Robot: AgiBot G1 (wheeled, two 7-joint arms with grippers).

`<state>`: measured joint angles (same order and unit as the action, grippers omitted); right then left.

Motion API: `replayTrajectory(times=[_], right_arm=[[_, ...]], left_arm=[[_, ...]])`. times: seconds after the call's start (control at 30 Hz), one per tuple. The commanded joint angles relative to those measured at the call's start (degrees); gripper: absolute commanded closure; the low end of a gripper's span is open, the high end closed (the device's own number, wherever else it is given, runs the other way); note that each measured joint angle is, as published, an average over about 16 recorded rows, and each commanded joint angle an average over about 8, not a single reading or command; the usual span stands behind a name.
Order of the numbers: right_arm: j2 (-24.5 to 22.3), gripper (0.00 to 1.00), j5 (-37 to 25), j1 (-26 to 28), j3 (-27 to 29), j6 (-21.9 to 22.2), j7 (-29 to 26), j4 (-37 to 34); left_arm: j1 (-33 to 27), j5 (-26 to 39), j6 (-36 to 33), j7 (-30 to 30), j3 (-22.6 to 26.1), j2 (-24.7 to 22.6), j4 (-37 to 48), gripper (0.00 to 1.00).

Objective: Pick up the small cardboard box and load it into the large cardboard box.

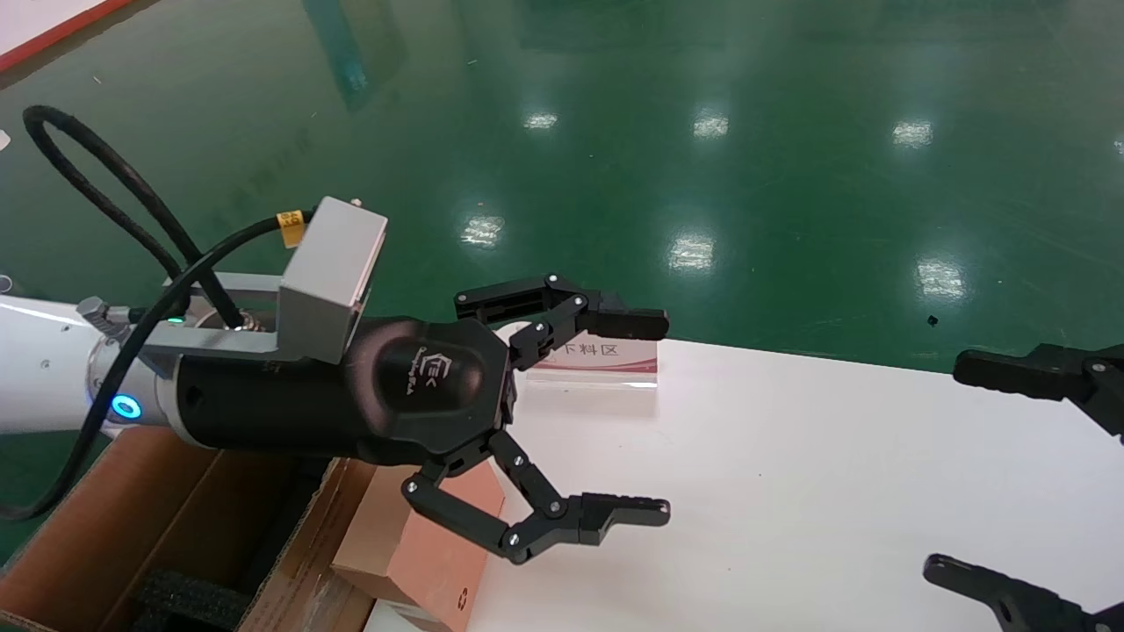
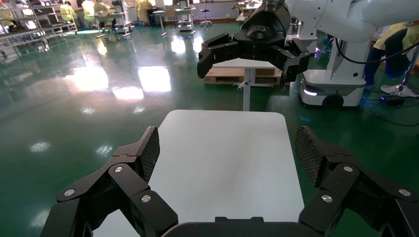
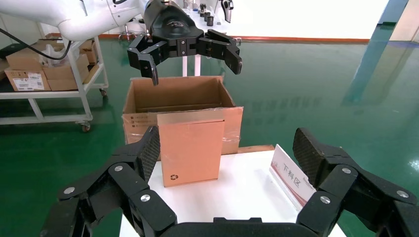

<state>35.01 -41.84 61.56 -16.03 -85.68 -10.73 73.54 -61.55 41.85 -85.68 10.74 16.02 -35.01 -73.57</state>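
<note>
The small cardboard box (image 1: 408, 566) (image 3: 190, 145) stands upright at the end of the white table (image 1: 790, 491), its recycling mark low on its face. It is right in front of the large cardboard box (image 1: 105, 518) (image 3: 178, 96), which is open with black foam (image 1: 189, 601) inside. My left gripper (image 1: 665, 417) (image 2: 228, 153) hangs open and empty above the table, its fingers reaching just past the small box. At the table's other end my right gripper (image 1: 944, 470) (image 3: 226, 148) is open too, facing the small box from a distance.
A white and red sign (image 1: 606, 360) (image 3: 291, 177) stands at the table's far edge. Green floor surrounds the table. A cart with boxes (image 3: 44, 79) stands beyond the large carton. A black cable (image 1: 114, 193) loops off the left wrist.
</note>
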Motion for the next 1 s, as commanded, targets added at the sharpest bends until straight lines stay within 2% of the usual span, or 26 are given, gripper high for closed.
replayTrajectory(times=[0.03,0.67,0.83,1.0], right_arm=[[0.0,0.0,0.0,0.0,0.0,0.0,0.0,0.0],[0.0,0.0,0.01,0.02,-0.02,-0.01,0.02,-0.03],[0.0,0.0,0.02,0.03,-0.05,-0.01,0.04,-0.05],[-0.01,0.0,0.03,0.04,-0.07,-0.01,0.05,-0.06]], left_arm=[[0.0,0.0,0.0,0.0,0.0,0.0,0.0,0.0],[-0.35,1.56,0.56,1.72,0.85,0.57,-0.12,0.0],[-2.48,6.48,1.83,6.11,2.86,2.41,-1.51,0.0],[-7.98,15.26,1.79,13.16,6.48,3.9,-3.28,0.0]])
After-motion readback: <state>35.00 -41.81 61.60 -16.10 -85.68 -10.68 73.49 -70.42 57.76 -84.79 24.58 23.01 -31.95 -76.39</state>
